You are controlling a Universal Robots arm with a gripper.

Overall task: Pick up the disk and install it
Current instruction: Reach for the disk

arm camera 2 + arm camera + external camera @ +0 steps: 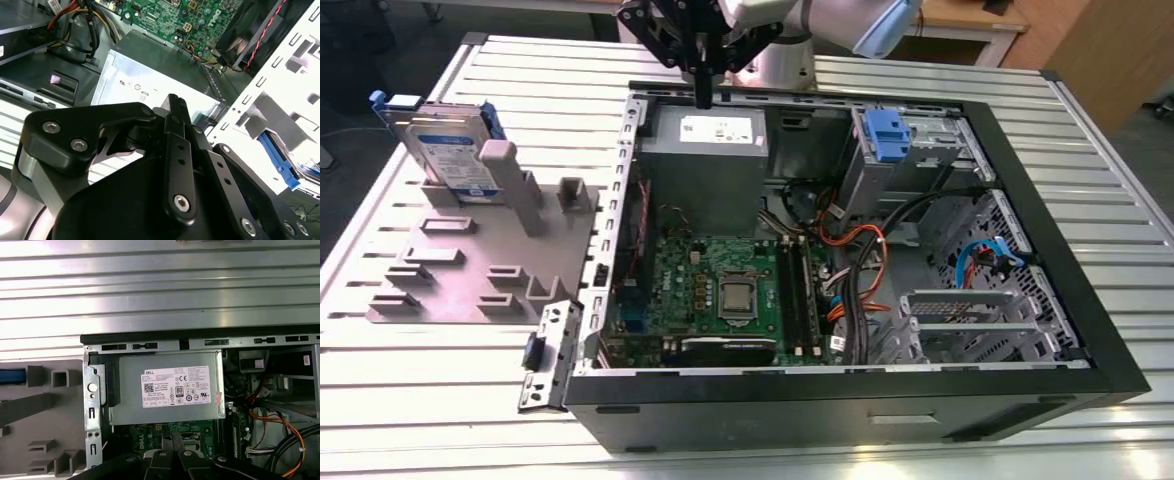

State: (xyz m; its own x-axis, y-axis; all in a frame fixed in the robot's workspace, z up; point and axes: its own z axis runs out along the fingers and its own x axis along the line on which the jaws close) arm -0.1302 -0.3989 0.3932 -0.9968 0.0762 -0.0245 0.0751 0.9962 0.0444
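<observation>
While the gripper (704,98) hangs at top centre of the exterior view, over the power supply (707,150) of the open computer case (854,390), its jaws are pressed together and hold nothing. Item: the disk (447,150), upper left, well apart from the gripper. It stands on edge in a grey slotted fixture (467,275), probably so that its top edge is free for a grasp from above. Long axis apparently vertical; labelled face turned toward lower left.
</observation>
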